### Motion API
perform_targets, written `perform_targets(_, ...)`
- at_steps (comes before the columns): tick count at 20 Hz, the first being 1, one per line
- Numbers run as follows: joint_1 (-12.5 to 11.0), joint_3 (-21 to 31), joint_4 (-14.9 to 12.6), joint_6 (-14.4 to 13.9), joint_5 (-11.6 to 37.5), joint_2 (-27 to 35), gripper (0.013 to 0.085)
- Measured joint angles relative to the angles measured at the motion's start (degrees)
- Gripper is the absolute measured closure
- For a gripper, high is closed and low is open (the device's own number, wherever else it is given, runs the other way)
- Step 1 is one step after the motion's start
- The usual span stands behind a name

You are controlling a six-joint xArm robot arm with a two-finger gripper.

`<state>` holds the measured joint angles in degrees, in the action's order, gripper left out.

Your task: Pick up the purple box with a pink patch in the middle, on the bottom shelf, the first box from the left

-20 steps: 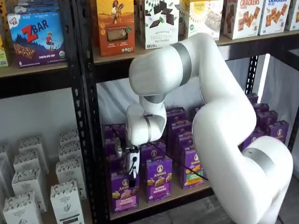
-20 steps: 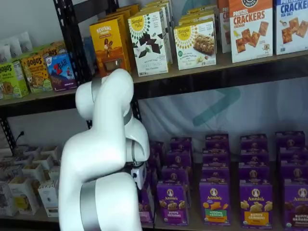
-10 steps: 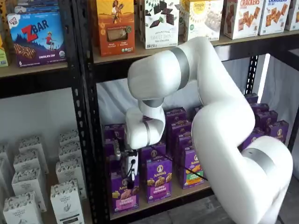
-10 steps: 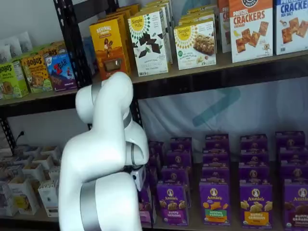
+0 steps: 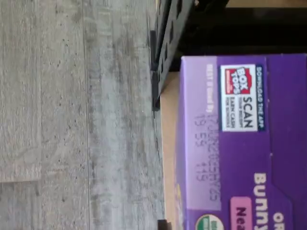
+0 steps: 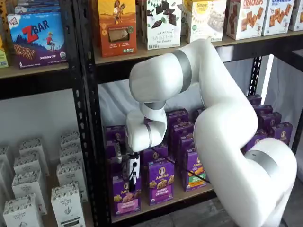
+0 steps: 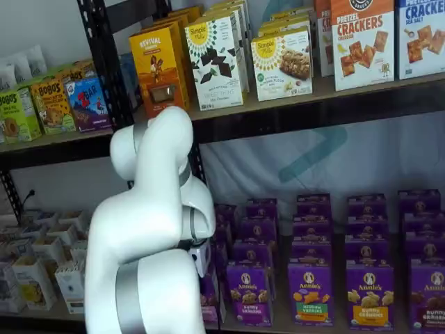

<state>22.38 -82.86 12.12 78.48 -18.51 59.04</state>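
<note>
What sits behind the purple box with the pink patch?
More purple cartons line up behind the purple box on the bottom shelf. The end effector hides its top and the carton directly behind.

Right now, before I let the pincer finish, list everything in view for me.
purple box: one, purple with a pink patch, at the front of the bottom shelf's leftmost row; its top fills the right part of the wrist view.
bottom shelf: one, tan board with a black rail.
other purple Annie's boxes: many, with purple, green or orange labels, in rows to the right of it and behind.
upper-shelf cartons: several, orange, white, yellow and red, on the board above.
white cartons: many, on the low shelf of the neighbouring bay.
floor: grey planks.
arm: one, white, in front of the rack.
pincer: one, white body, black fingers, down at the purple box's top; its grip can't be made out.
</note>
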Motion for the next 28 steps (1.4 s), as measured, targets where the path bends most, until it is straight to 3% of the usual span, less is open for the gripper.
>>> perform_targets(2, 0.0, -0.09, 0.15, 0.12, 0.11, 0.11, 0.049)
perform_targets(6, 0.07, -0.28, 0.37, 0.26, 0.31, 0.27, 0.061)
perform_targets(18, -0.03, 1.68, -2.49, -2.26, -0.7, -1.38, 0.061)
perform_targets(22, 0.34, 4.98, -0.73, -0.91, -0.51, -3.75, 0.061)
perform_targets(28, 0.65, 13.67, -3.53, -3.65, 1.16, -9.71, 0.061)
